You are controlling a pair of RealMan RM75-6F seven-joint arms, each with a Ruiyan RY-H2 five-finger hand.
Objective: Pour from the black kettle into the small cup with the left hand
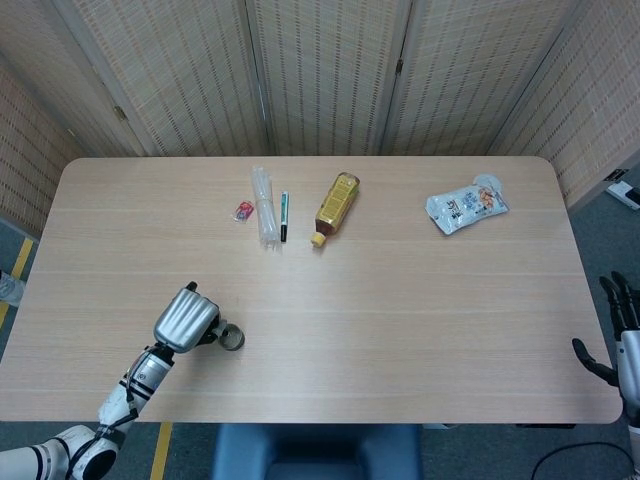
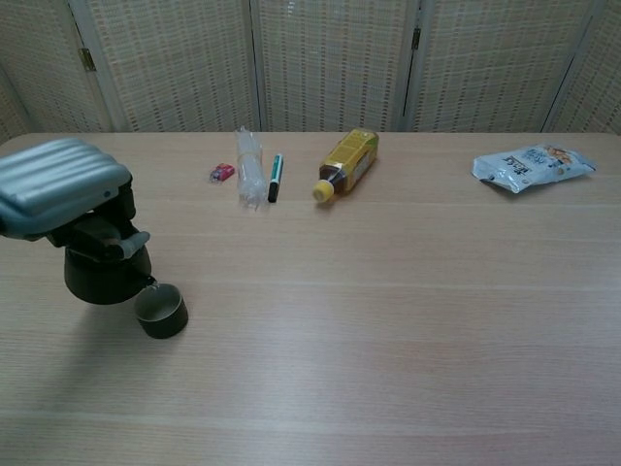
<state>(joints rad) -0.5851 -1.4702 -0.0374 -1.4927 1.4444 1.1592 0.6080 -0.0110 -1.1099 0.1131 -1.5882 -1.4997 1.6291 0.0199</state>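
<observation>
Clamped around the top of the black kettle [image 2: 105,275], the fingers [image 2: 114,240] of the left hand [image 2: 60,186] carry it just beside the small cup [image 2: 161,311], its spout at the cup's rim, seemingly placed so that a tilt would pour straight in. Both sit near the table's [image 2: 388,320] front left edge. Far off at the opposite edge, the right hand [image 1: 618,330] hangs idle above table level, fingers apart and holding nothing.
</observation>
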